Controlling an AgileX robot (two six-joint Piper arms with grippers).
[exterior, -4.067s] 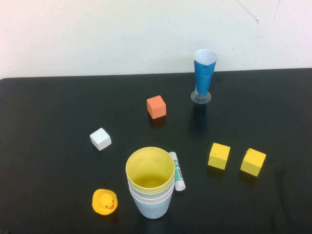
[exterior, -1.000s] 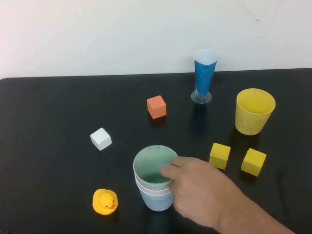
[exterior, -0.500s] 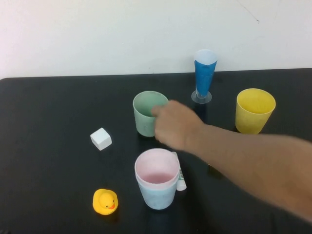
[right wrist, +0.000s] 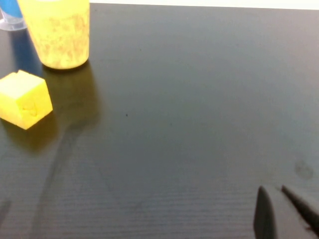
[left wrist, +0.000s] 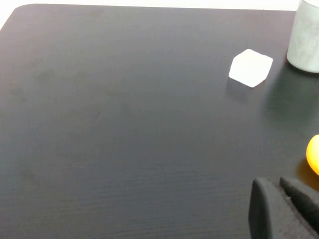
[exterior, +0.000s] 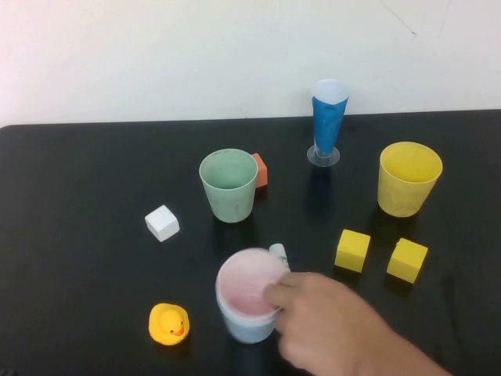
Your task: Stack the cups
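1. the desk (exterior: 78,204) carries three cup positions: the green cup (exterior: 228,185) stands upright near the centre, just beside the orange cube (exterior: 261,169); the yellow cup (exterior: 409,178) stands upright on the right; the pink cup (exterior: 249,291) sits nested in a pale blue cup (exterior: 244,327) at the front.
2. a human hand (exterior: 321,317) reaches in from the front edge, fingers on the pink cup's rim.
3. the left end effector (left wrist: 284,209) shows only in the left wrist view, parked above bare desk well apart from the white cube (left wrist: 250,67); its fingers appear clenched and empty.
4. the right end effector (right wrist: 281,211) shows only in the right wrist view, parked well apart from the yellow cup; its fingers appear clenched and empty.
5. handling estimate: the cups look like light, stiff, smooth plastic, likely to slip or tip. take hold across the rim, one finger inside the wall.
6. other items: rubber duck (exterior: 168,324), two yellow cubes (exterior: 352,251), blue cone cup (exterior: 328,120), glue stick (exterior: 279,254).
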